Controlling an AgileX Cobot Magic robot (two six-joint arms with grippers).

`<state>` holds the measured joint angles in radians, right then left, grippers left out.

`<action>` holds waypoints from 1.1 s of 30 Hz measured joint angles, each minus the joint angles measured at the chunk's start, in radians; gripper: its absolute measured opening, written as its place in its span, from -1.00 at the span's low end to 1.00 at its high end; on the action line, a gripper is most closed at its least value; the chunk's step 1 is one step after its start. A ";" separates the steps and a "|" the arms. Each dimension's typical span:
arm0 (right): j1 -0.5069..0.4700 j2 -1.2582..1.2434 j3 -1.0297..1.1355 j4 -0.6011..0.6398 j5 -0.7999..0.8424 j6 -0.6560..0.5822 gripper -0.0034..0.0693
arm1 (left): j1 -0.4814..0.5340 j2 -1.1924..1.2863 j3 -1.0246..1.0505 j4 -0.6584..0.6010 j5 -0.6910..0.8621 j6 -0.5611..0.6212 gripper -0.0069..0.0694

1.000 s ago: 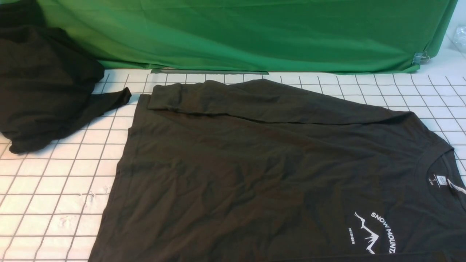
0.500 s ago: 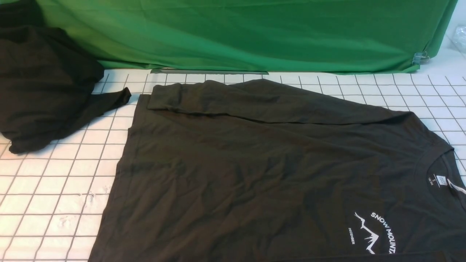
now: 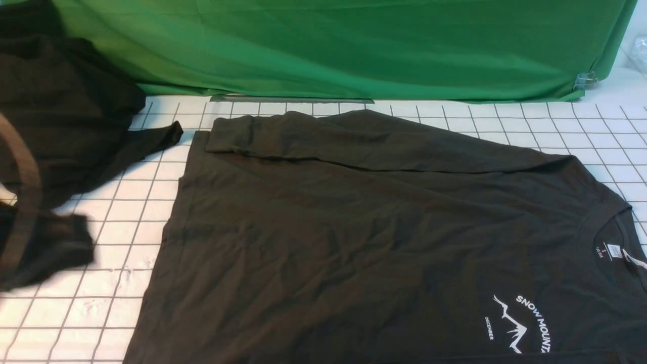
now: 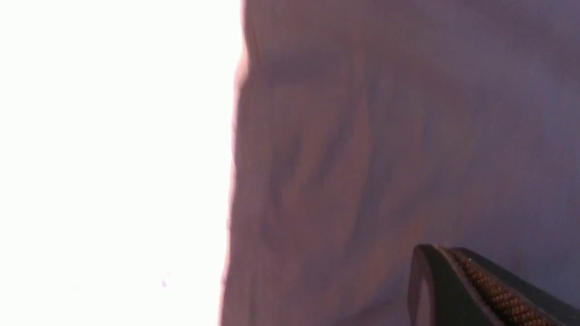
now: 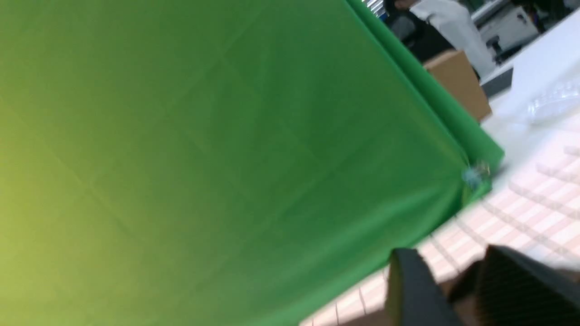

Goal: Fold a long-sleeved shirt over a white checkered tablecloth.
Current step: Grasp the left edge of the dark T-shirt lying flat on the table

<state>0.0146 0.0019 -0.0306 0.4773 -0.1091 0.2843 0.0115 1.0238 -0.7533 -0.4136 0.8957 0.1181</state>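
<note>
New blur (image 3: 50, 250); two garments (image 3: 354, 227) (image 3: 65, 116), one tablecloth (image 3: 101, 308)

Your counter is covered by the white checkered tablecloth (image 3: 116, 303). On it the long-sleeved shirt (image 3: 354, 242) lies spread flat, collar to the right, one sleeve folded along its far edge; a crumpled black garment (image 3: 65, 116) sits far left, not touching it

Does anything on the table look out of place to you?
Yes: a second black garment lies crumpled at the far left, one end straying onto the white checkered tablecloth, untidy beside the flat long-sleeved shirt.
</note>
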 joint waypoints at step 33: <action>0.183 1.025 -0.760 -0.209 1.022 -0.486 -0.88 | -0.420 0.270 0.173 0.349 -0.055 -0.166 -0.14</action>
<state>0.1980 1.0271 -0.7901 0.2679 0.9127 -0.2021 -0.4083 1.2937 -0.5802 -0.0641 0.8408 -0.0482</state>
